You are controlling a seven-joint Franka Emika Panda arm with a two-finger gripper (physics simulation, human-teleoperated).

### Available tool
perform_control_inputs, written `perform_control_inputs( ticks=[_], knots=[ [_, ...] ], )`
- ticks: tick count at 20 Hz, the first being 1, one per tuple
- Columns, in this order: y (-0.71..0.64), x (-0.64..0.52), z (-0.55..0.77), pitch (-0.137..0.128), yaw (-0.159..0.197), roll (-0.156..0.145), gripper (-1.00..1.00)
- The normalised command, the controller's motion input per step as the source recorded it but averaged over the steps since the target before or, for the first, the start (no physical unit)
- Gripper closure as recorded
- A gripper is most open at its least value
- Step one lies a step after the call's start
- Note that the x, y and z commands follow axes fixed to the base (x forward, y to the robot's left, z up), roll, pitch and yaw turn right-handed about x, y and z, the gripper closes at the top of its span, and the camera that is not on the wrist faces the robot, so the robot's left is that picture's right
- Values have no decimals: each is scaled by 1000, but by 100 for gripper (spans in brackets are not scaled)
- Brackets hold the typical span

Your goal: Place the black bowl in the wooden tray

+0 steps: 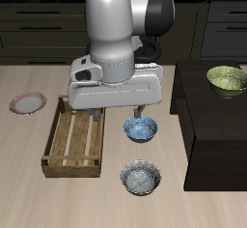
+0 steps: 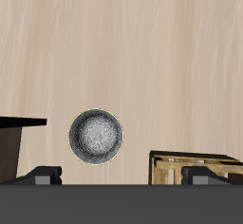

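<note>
The black bowl [image 1: 142,178], dark outside and speckled grey inside, sits upright on the table near the front edge. It also shows in the wrist view [image 2: 96,136]. The wooden tray [image 1: 54,153], a slatted light-brown crate, lies beside it across a gap, and one of its corners shows in the wrist view [image 2: 195,163]. My gripper [image 1: 118,116] hangs above the table, farther back than the black bowl, between the tray and the blue bowl. It is open and empty, with its fingertips [image 2: 43,175] wide apart. It touches nothing.
A blue patterned bowl [image 1: 140,128] sits just behind the black bowl. A dark cabinet [image 1: 207,126] stands beside the bowls, with a green bowl [image 1: 227,78] on it. A pink plate [image 1: 27,102] lies to the left of the tray's far end.
</note>
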Motion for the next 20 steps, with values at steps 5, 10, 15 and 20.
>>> perform_control_inputs(
  ticks=[5,10,15,20],
  knots=[
    [62,74,-355,34,6,1,-100],
    [-3,98,-298,30,19,-1,-100],
    [-58,129,-309,33,15,-10,-100],
    [-42,168,-180,25,30,-10,-100]
  ],
)
